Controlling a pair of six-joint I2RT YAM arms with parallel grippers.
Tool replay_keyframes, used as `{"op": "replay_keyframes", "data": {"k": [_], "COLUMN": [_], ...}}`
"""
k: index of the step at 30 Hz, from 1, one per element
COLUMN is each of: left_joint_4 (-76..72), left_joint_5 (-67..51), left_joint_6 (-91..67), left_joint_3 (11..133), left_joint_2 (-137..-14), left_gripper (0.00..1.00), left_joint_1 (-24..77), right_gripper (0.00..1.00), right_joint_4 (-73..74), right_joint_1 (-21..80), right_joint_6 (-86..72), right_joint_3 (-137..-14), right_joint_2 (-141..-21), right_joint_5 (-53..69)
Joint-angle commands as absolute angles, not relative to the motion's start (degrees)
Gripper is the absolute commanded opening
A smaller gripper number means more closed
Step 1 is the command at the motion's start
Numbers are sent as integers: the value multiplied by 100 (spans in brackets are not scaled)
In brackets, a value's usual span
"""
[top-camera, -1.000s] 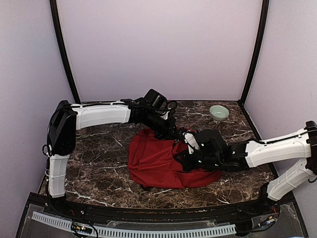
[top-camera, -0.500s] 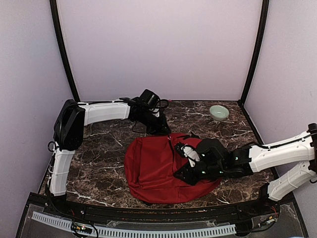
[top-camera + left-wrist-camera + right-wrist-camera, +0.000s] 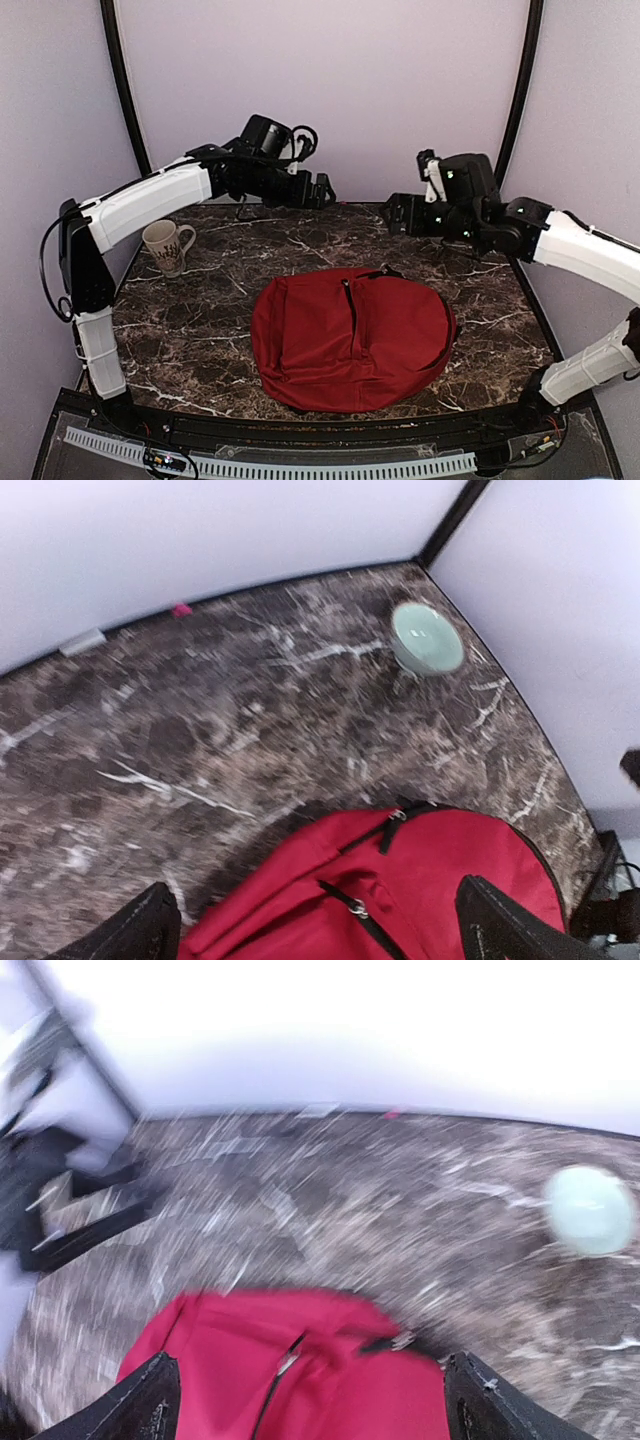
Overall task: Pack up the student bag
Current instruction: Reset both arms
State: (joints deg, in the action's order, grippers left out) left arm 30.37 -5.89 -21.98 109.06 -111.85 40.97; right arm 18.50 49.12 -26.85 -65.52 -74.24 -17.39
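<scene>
The student bag (image 3: 350, 335) is a big red backpack lying flat in the middle of the marble table, its black zippers (image 3: 368, 920) closed as far as I can see. Both arms are raised above the back of the table, clear of the bag. My left gripper (image 3: 322, 190) hangs at the back left, open and empty. Its wrist view looks down past its fingertips (image 3: 150, 930) onto the bag's top (image 3: 420, 870). My right gripper (image 3: 395, 213) hangs at the back right, also open and empty, with the bag (image 3: 300, 1360) far below its fingertips (image 3: 150, 1400).
A beige mug (image 3: 168, 245) stands at the left of the table. A pale green bowl (image 3: 427, 637) sits in the back right corner, seen blurred in the right wrist view (image 3: 590, 1210). A small pink bit (image 3: 181, 609) and a grey piece (image 3: 82, 641) lie along the back wall.
Both grippers have let go of the bag, opened and risen to the back of the table. The bag has settled flat. The mug has come into view as the left arm lifted.
</scene>
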Motion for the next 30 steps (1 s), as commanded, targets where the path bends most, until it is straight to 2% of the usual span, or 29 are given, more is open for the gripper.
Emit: {"op": "replay_keyframes", "data": {"k": [1, 5, 8, 17, 30], "left_joint_4": [3292, 3349, 3565, 3766, 4099], "left_joint_5": [1701, 3254, 3556, 3183, 3090], "left_joint_6": [-1010, -764, -981, -2095, -2486], "left_joint_3": [10879, 10146, 9647, 8312, 8228], "left_joint_2": [-10199, -9494, -9030, -7869, -7695], "left_gripper": [99, 99, 99, 99, 98], "left_joint_1": [4023, 3947, 3792, 3604, 3604], "right_gripper": [93, 96, 99, 100, 100], "right_joint_4": [2844, 2966, 3004, 2745, 2590], "right_joint_1": [3714, 2302, 1632, 1604, 1605], "right_joint_6": [-3095, -3891, -3931, -3991, -3812], "right_joint_3": [-6821, -5967, -5428, -4845, -5035], "right_joint_2": [-7009, -6094, -5724, -5066, -5258], "right_joint_5": [-2078, -1505, -807, -739, -866]}}
